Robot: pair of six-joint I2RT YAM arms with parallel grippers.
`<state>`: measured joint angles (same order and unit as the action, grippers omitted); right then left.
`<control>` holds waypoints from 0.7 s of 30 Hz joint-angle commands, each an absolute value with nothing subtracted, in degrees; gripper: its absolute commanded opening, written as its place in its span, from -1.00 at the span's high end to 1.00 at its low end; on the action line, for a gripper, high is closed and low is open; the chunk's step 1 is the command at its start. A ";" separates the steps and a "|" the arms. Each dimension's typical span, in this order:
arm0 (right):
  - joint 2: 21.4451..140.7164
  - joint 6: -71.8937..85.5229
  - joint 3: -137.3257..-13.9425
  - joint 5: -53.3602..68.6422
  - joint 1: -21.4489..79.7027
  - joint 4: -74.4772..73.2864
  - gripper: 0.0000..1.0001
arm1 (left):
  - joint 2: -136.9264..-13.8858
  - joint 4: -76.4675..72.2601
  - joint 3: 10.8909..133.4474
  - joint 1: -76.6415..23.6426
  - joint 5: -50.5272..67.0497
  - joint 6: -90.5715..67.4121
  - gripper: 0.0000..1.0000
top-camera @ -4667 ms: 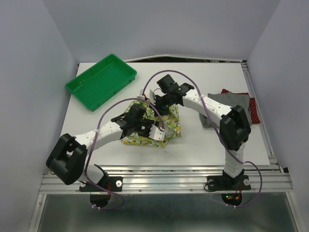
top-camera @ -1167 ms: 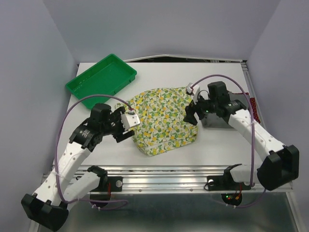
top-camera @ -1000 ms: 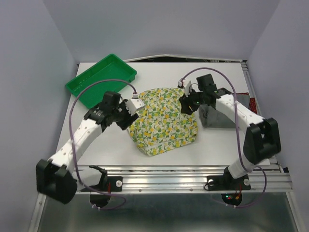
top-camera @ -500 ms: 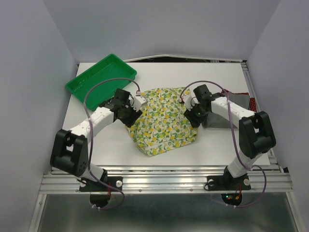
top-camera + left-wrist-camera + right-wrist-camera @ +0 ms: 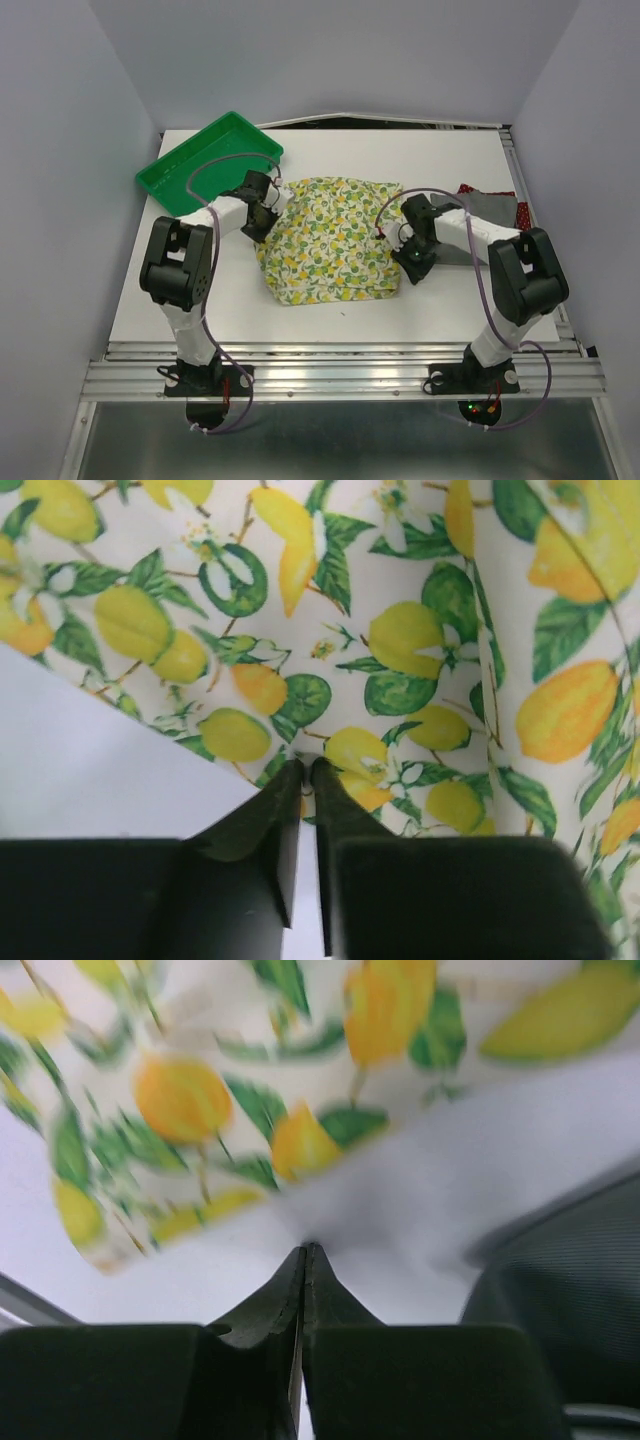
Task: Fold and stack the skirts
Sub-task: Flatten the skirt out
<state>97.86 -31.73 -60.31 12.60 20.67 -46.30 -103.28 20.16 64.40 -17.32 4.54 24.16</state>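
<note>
Lemon skirt (image 5: pixel 330 235), hem pinched by left claw (image 5: pixel 306 765); right claw (image 5: pixel 303 1250), shut at its edge, may have missed cloth, skewing any lift.

1. My left arm (image 5: pixel 222 212) rises from its base, then reaches forward and inward (elbow high).
2. My left gripper (image 5: pixel 307 767): jaws nearly together, a thin slit between them.
3. My right arm (image 5: pixel 470 228) mirrors it; the right gripper (image 5: pixel 304 1251) looks fully closed, though that view is blurred.
</note>
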 commanded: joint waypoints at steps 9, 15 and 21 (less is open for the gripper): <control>89.92 -34.82 -68.27 31.38 27.25 -55.38 0.24 | -105.40 26.62 81.14 -11.16 17.46 34.36 0.12; 91.93 -26.19 -76.98 31.72 27.25 -43.60 0.02 | -90.80 30.84 75.86 -10.55 18.46 32.00 -0.08; 96.33 -24.88 -76.74 27.70 32.06 -41.67 -0.13 | -83.33 34.72 68.22 -10.02 16.01 35.42 -0.15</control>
<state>94.02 -27.53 -77.97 29.39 28.32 -44.23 -84.31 29.56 73.30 -10.41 16.99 33.08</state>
